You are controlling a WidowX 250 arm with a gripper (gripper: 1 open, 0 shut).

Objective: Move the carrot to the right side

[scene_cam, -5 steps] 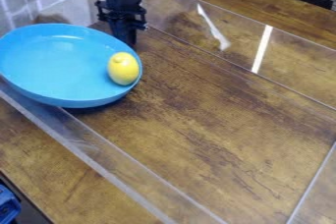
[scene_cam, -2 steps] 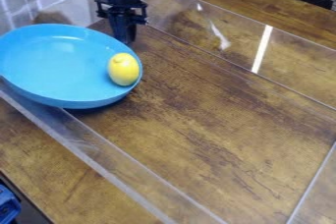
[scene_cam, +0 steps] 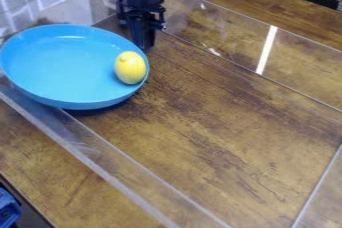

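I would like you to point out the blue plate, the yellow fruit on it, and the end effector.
blue plate (scene_cam: 47, 67): camera view, bare inner surface.
yellow fruit (scene_cam: 130, 67): camera view, middle of its body.
end effector (scene_cam: 144, 40): camera view, between its fingertips.

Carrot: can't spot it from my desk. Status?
Tool shut, down at the blue bowl's far rim. No carrot visible; can't tell if it's held. Yellow lemon-like fruit in bowl. Table right side unobstructed.

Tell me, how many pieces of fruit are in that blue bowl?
1. A single yellow fruit sits inside the blue bowl, near its right rim, close to the gripper. No carrot shows; it may be hidden behind the gripper.
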